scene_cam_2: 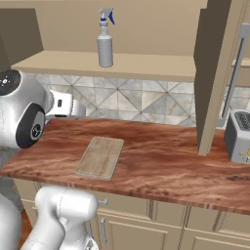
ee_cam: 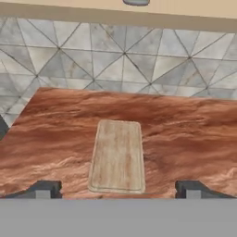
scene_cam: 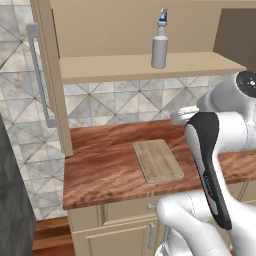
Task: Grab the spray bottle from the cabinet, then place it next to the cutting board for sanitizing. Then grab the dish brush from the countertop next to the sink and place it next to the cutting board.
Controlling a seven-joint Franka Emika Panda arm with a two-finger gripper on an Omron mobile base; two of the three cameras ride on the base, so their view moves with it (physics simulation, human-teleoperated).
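The tall beige wooden cabinet stands open on the wall, its door with the long grey bar handle swung out to the left in the left base view. Below it runs the thick reddish-brown wood-grain table. The white robot arm is folded back near the front edge of the table, raised high, its elbow up to about the underside of the shelf.

The thin light-tan wooden cutting board lies flat in the middle of the table, with bare table on all sides of it. A silver toaster sits far to the right in the right base view.

The pale grey spray bottle with the blue-and-white trigger nozzle stands upright on the cabinet shelf, up above the board and farther back.

The jaws are spread wide and hold nothing. They point over the board's near end.

So no part of the job looks done. The bottle must be fetched and set beside the board, then the brush. The black dish brush and the sink may be off to one side; I cannot tell from here.
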